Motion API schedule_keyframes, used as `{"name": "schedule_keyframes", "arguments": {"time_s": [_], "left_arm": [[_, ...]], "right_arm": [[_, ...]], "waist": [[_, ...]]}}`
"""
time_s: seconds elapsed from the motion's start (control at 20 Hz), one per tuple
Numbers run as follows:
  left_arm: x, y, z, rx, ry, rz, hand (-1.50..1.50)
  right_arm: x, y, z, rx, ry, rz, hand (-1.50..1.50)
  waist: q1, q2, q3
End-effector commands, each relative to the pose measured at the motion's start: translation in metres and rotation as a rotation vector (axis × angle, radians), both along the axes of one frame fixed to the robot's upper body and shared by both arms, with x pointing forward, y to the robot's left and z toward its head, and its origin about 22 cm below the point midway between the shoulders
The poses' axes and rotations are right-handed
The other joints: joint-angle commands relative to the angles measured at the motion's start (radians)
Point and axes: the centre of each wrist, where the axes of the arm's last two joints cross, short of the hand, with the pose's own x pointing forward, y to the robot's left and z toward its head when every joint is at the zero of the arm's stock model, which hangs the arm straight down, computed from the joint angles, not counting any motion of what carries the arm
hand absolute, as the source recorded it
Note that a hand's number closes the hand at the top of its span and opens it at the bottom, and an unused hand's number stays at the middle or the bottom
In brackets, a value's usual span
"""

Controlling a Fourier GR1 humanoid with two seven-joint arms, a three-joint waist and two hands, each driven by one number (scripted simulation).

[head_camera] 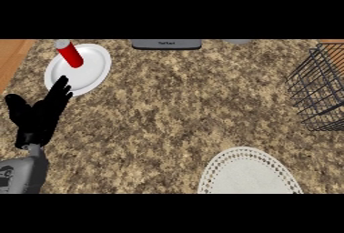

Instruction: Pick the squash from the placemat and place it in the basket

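The speckled brown stone worktop (174, 113) fills my view. Nearest me lies the white placemat (249, 175), and I see no squash on it or anywhere else; the right hand is out of view too, so it may already have it, though I cannot tell. Well left of the placemat my left hand (40, 113) rests open, fingers up, holding nothing. Right of and beyond the placemat stands the wire basket (321, 91), no squash visible inside. Far beyond and left, a red cylinder (69, 53) stands on a plate (91, 73). I'd expect a squash to be firm, smooth and fairly heavy, best wrapped around its middle.
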Motion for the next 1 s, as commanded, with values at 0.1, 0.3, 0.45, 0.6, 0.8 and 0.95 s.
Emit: {"name": "schedule_keyframes", "arguments": {"time_s": [0.1, 0.3, 0.45, 0.6, 0.8, 0.95], "left_arm": [[0.005, -0.006, 0.007, 0.012, -0.002, -0.013, 0.0], [0.003, -0.01, -0.01, 0.007, 0.007, -0.039, 0.0], [0.006, -0.006, -0.007, 0.002, 0.012, -0.047, 0.0], [0.015, 0.007, 0.002, -0.026, 0.008, -0.026, 0.0], [0.008, 0.006, 0.003, 0.012, -0.009, -0.024, 0.0], [0.008, -0.001, 0.01, 0.009, 0.0, 0.0, 0.0]], "right_arm": [[0.019, 0.016, 0.052, 0.007, -0.087, -0.081, 1.5], [0.053, -0.007, 0.072, -0.093, -0.129, -0.226, 1.5], [0.092, -0.034, 0.088, -0.095, -0.127, -0.308, 1.5], [0.118, -0.042, 0.114, -0.097, -0.127, -0.343, 1.5], [0.151, -0.062, 0.098, -0.089, -0.095, -0.326, 1.5], [0.169, -0.084, 0.07, -0.139, -0.085, -0.309, 1.5]], "waist": [[0.026, 0.004, 0.0], [0.036, 0.005, 0.0], [0.034, 0.002, 0.002], [0.03, 0.002, 0.002], [0.011, -0.004, 0.004], [0.012, -0.004, 0.005]]}}
